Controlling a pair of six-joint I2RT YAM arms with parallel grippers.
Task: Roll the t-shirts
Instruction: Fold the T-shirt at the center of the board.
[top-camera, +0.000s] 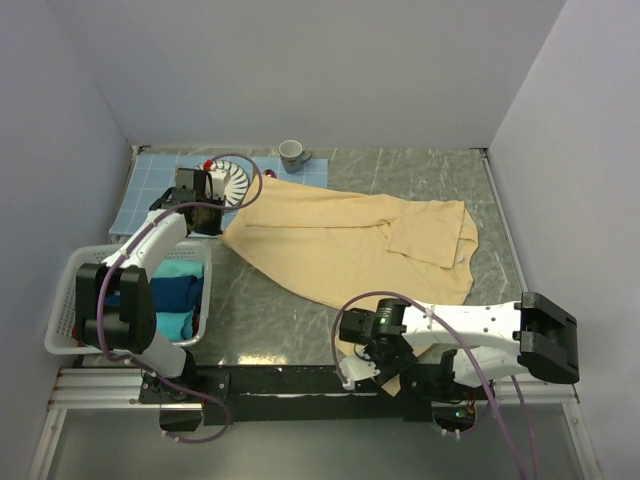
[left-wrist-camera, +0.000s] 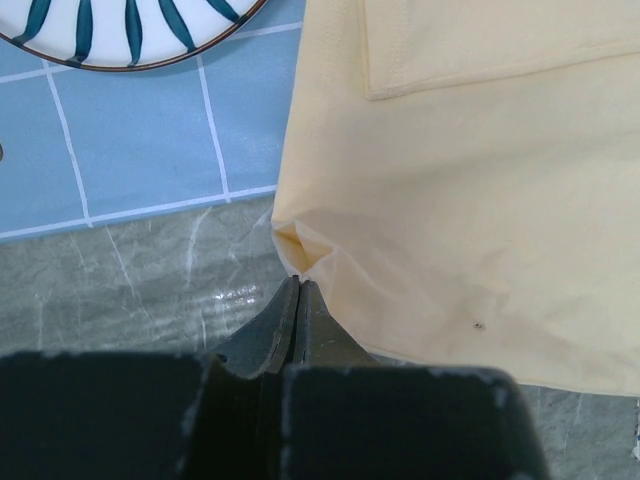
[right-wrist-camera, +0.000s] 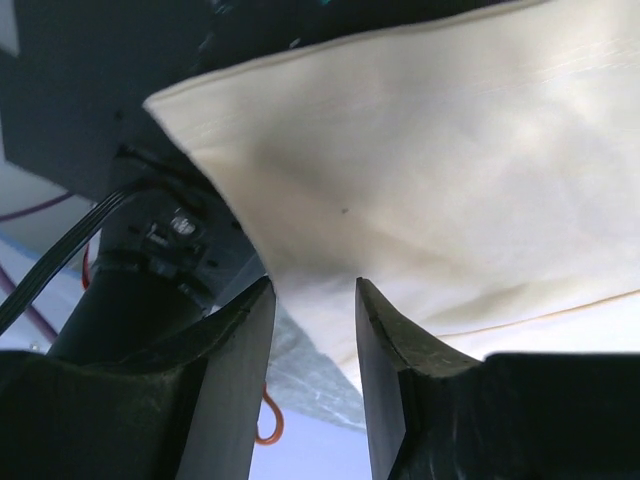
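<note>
Pale yellow cloth is seen spread flat across the grey marbled tabletop (top-camera: 265, 320): the pale yellow t-shirt (top-camera: 350, 240) is laid out diagonally, with one corner overlapping the light blue placemat (top-camera: 150, 195) at the far left and its other end draped over the near edge at the right. A part on its right side is folded back over itself. At the far-left corner the left gripper (left-wrist-camera: 298, 285) is set with its jaws pressed together, the tips right against a small pucker in the cloth; whether any cloth is caught between them cannot be told. At the near edge the right gripper (right-wrist-camera: 315, 285) is held with its jaws apart, the hanging cloth seen just beyond the tips and not clamped. A teal t-shirt (top-camera: 185, 270) and a navy t-shirt (top-camera: 175, 293) are bundled in a white basket (top-camera: 60, 305) at the left of the tabletop. A plate (left-wrist-camera: 130, 30) with teal stripes is placed on the placemat, and a grey cup (top-camera: 292, 153) is stood near the placemat's far right corner.
</note>
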